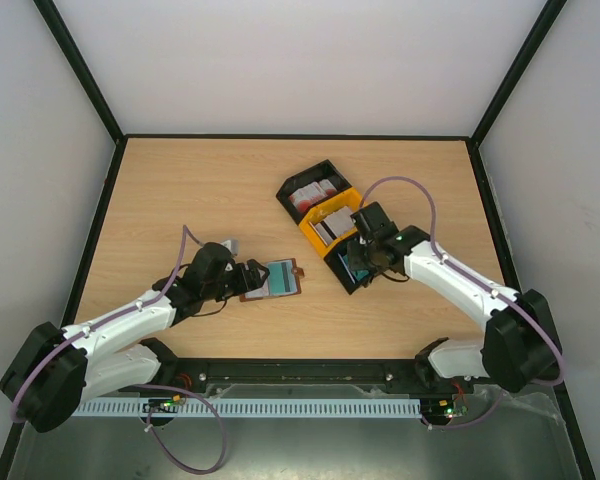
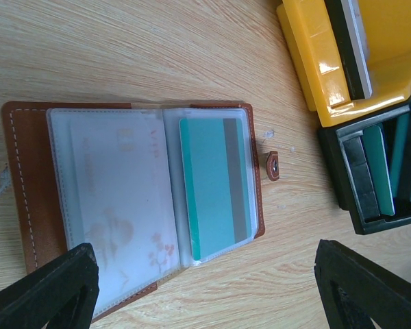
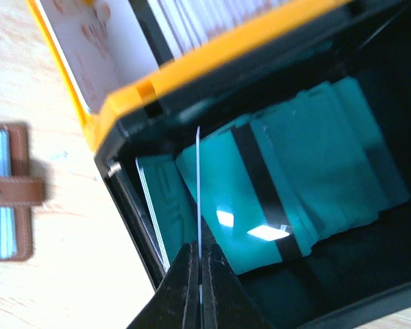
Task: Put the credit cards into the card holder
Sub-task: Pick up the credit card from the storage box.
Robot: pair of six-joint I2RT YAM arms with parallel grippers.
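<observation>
Jaws of the right tool (image 3: 200, 257) pinch a thin card (image 3: 198, 185) edge-on; left tool (image 2: 205, 288) gapes over the leather card holder (image 2: 24, 171).

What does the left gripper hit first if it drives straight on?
Probably the open card holder: the left gripper points down at it, with nothing visible in between. Depth is unclear.

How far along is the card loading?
Done: one teal card sits in one sleeve of the open wallet and a white card with red print in the other. In hand: the right claw is shut on a single card, seen edge-on, above the teal stack in the black bin of the tray; the left claw hangs open over the wallet. Left: that teal stack, plus white cards in the yellow bin and red-and-white cards in the far bin.
</observation>
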